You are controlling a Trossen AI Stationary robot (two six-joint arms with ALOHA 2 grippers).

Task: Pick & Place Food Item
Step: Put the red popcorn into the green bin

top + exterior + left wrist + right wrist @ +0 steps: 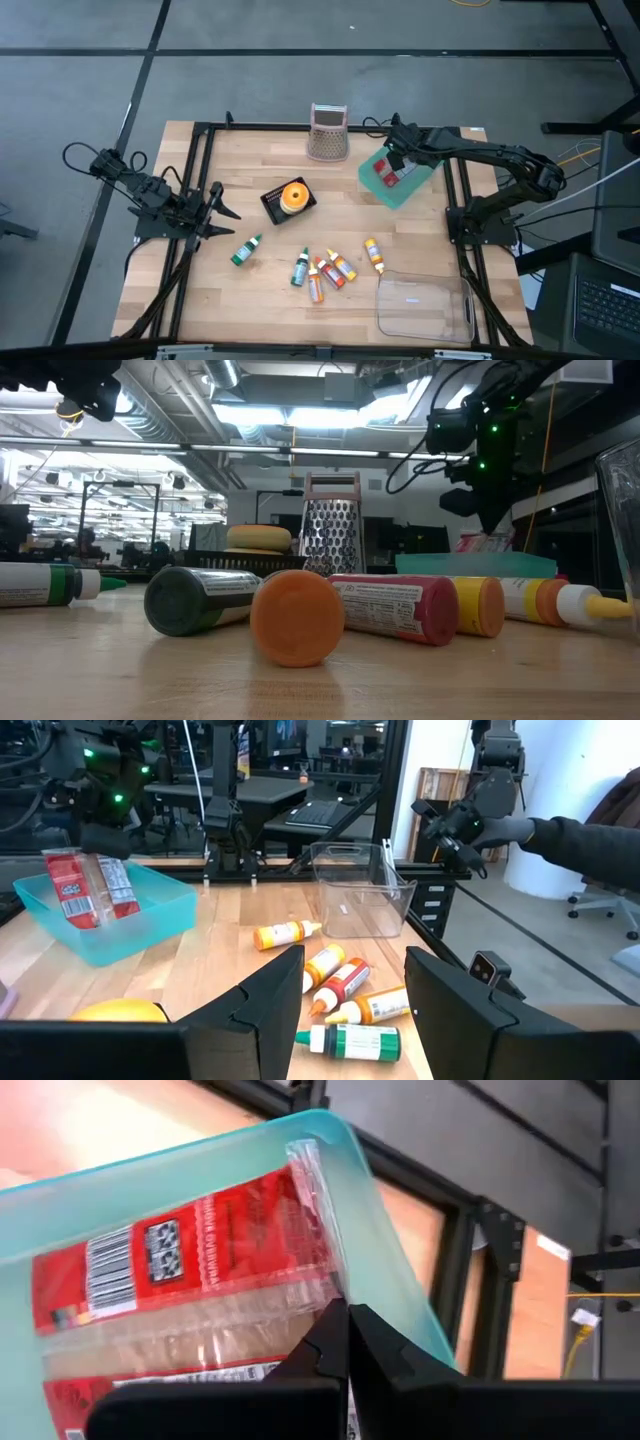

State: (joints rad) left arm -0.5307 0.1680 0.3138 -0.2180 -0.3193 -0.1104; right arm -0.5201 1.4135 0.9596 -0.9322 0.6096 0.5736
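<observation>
A red food packet (190, 1270) with a clear sealed edge sits in a teal bin (412, 190) at the table's far right. It also shows in the left wrist view (85, 890), standing on edge in the bin. My right gripper (347, 1330) is over the bin, shut on the packet's edge; it shows in the high view (395, 160) and the low view (490, 495). My left gripper (350, 1005) is open and empty at the table's left side (218, 210), pointing toward the bottles. My right gripper pinches the packet's clear sealed edge (322, 1285) between its two shut fingers, near one end of the packet. The fingers come from above, slanting down into the bin. The packet stands on edge, its lower part still inside the bin (120, 935).
A metal grater (327, 132) stands at the far edge. A yellow-orange food item on a black tray (290, 197) lies mid-table. Several sauce bottles (325, 268) lie near the front, a green one (245, 250) apart. A clear container (420, 305) sits front right. A person's arm (570, 835) shows beyond the table.
</observation>
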